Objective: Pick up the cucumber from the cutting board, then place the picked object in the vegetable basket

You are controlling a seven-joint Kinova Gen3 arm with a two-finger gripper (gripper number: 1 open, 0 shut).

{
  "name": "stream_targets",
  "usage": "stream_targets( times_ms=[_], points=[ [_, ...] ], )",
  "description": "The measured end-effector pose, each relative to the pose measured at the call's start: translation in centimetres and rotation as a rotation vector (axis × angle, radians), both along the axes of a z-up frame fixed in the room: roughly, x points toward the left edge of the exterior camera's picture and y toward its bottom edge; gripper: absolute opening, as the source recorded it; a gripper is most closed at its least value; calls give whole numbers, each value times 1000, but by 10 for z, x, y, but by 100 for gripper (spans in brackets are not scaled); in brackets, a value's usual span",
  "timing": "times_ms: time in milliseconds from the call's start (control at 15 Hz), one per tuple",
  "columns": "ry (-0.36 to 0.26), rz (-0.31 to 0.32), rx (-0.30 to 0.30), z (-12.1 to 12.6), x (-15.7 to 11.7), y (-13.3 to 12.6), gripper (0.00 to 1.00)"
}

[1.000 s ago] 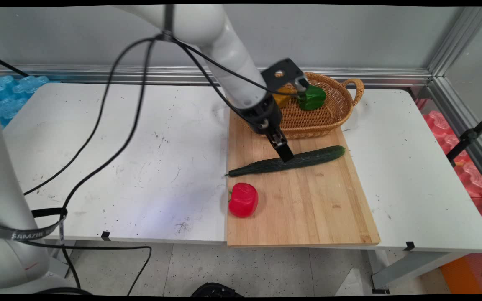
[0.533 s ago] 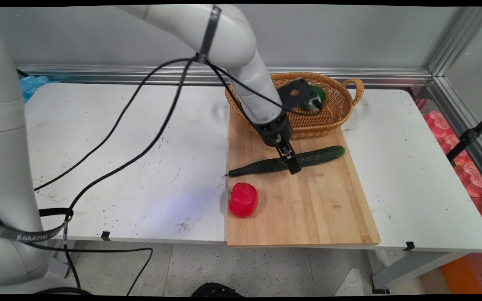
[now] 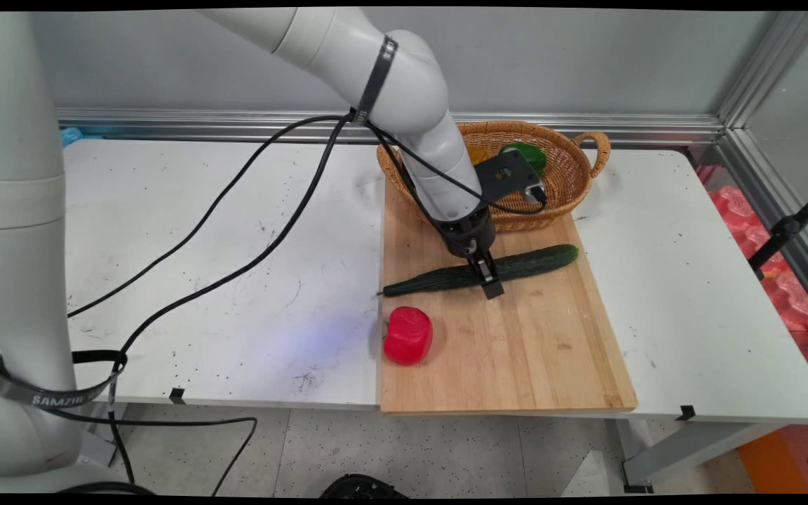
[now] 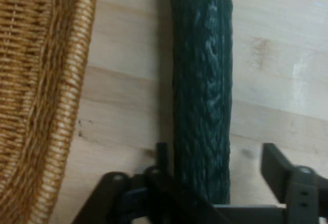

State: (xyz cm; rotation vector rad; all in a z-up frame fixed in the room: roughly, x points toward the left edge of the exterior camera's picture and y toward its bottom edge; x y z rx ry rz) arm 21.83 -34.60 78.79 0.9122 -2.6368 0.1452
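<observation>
Hand view shows the black two-finger gripper [image 4: 218, 170] with its jaws spread wide to either side of the long dark-green bumpy cucumber [image 4: 201, 80]: one finger sits close against the cucumber's side, the other stands clearly apart from it, so nothing is clamped. The cucumber lies flat and crosswise between the jaws on the pale wooden cutting board [image 3: 516, 351], a position that leaves both its flanks open to the fingers. In the main view the gripper [image 3: 488, 277] points down at the cucumber [image 3: 481, 272] near its middle. Behind the jaws, touching the board's far end, stands the oval woven wicker basket [image 3: 565, 189] with a green pepper-like piece [image 3: 527, 153] inside; a round red pepper [image 3: 408, 335] rests nearer the camera, at the board's edge. Counted: one cucumber, one red pepper, one basket, one board, all on the white table [image 3: 200, 245].
</observation>
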Motion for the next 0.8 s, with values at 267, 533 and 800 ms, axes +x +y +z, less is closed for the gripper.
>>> stream_targets(
  times_ms=[267,533,800],
  points=[
    [-4,-15,-14,1,0,-1,0],
    [-1,-35,-32,10,4,1,0],
    [21,-65,-63,35,8,0,0]
  ],
)
